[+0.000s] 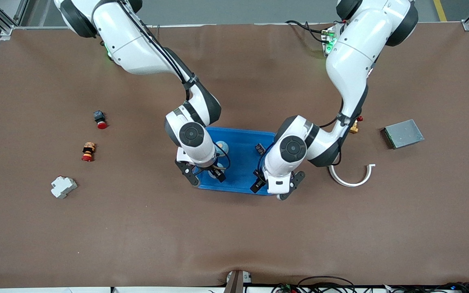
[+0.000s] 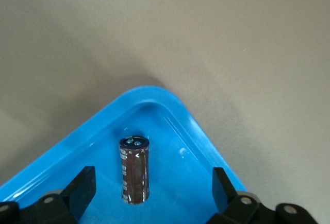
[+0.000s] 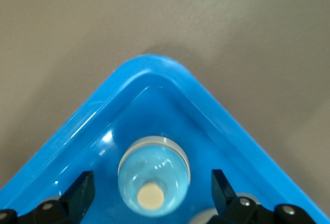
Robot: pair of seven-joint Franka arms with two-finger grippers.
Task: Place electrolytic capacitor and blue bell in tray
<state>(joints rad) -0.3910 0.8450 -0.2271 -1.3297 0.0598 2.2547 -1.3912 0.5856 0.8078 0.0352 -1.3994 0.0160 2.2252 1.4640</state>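
The bright-blue tray (image 1: 240,140) lies mid-table. My left gripper (image 1: 273,188) hangs open over the tray's near corner at the left arm's end. In the left wrist view the gripper (image 2: 152,190) has its fingers wide apart on either side of the dark brown electrolytic capacitor (image 2: 135,170), which lies on its side on the tray floor (image 2: 175,172), touching neither finger. My right gripper (image 1: 207,176) is open over the tray's near corner at the right arm's end. In the right wrist view the gripper (image 3: 150,193) straddles the pale blue bell (image 3: 153,175), which sits on the tray (image 3: 154,74).
A second pale dome (image 1: 222,146) and a small dark part (image 1: 260,149) lie in the tray. A grey metal plate (image 1: 403,133), a white curved piece (image 1: 352,179) and a brass fitting (image 1: 354,127) lie toward the left arm's end. A red button (image 1: 100,119), an orange-red part (image 1: 88,151) and a white breaker (image 1: 63,186) lie toward the right arm's end.
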